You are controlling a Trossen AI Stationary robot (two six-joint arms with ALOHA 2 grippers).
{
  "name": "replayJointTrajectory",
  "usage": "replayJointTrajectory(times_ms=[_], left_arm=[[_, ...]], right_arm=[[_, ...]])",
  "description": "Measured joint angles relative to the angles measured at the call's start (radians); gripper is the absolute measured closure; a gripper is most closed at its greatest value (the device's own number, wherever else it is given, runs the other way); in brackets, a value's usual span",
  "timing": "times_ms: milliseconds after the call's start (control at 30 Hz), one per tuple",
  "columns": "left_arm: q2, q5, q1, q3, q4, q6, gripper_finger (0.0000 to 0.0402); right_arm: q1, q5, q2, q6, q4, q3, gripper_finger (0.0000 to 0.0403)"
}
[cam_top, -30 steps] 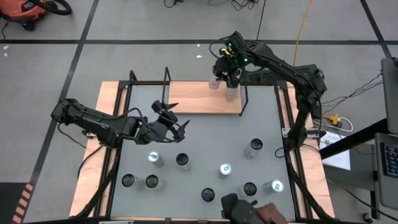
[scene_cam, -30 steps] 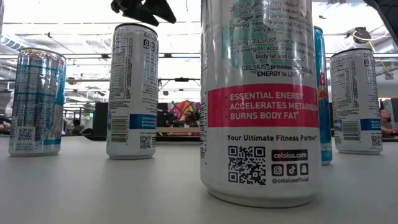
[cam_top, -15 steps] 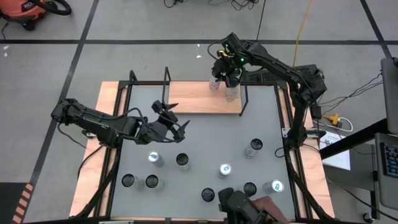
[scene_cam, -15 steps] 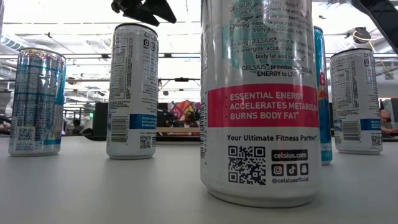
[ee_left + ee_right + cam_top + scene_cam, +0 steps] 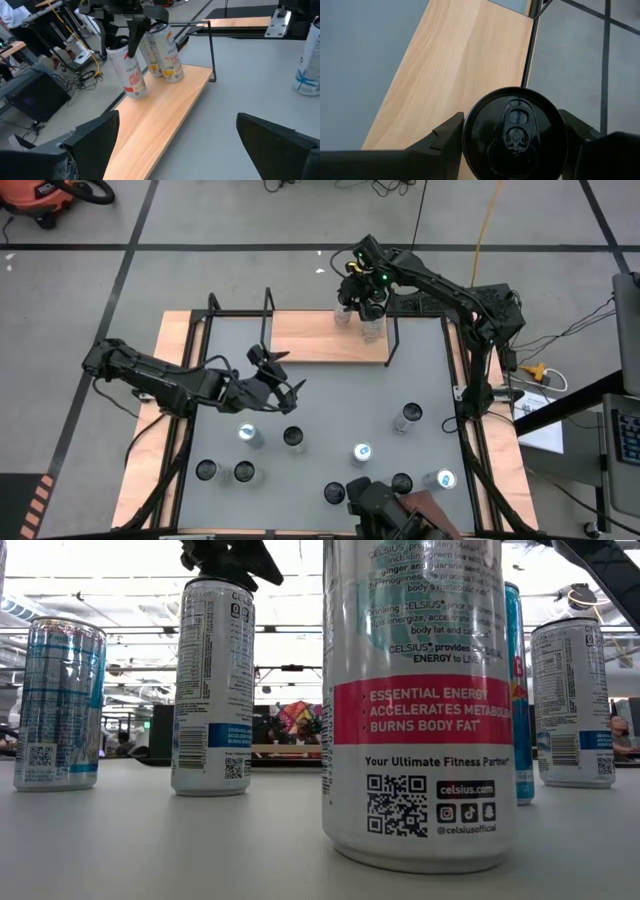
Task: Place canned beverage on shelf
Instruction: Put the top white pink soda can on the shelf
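From above, the right gripper (image 5: 362, 290) sits over the far right end of the shelf (image 5: 320, 340), at about one o'clock from the table's (image 5: 330, 395) centre. Its fingers are clamped on a can (image 5: 345, 310) whose body shows just below the claw; a second can (image 5: 371, 330) stands on the board just beside it, toward four o'clock. The left gripper (image 5: 277, 375) hangs between ten and eleven o'clock over the grey top, fingers spread wide and holding nothing, near the shelf's front edge. Loose cans (image 5: 250, 435) stand scattered across the near half, from three to nearly nine o'clock.

At table height, a big white-and-pink can (image 5: 418, 705) fills the middle, with silver-blue cans (image 5: 210, 685) to either side. A dark gripper part (image 5: 228, 560) shows just above one of them at eleven o'clock; whether it touches I cannot tell.

The left wrist camera looks between its own wide-open fingers (image 5: 95, 135) along the light-wood shelf (image 5: 160, 115). At its far end the right arm's gripper (image 5: 131, 22) comes down from above, one dark finger lying against the side of a white can (image 5: 129, 70) with red lettering that it grips; the can's base is at board level. Two more cans (image 5: 167, 55) stand close behind, touching each other.

The right wrist camera looks down on the dark can top (image 5: 515, 132) with its pull tab, pinched between the two fingers (image 5: 447, 137) at either side, the wooden shelf board (image 5: 465, 70) beneath it.
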Motion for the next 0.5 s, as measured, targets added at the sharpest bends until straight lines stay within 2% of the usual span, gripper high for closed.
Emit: replayJointTrajectory(times_ms=[500], left_arm=[[0.000,0.001,0.000,-0.002,0.003,-0.001,0.0004]], right_arm=[[-0.040,-0.004,0.008,0.009,0.000,0.000,0.0216]])
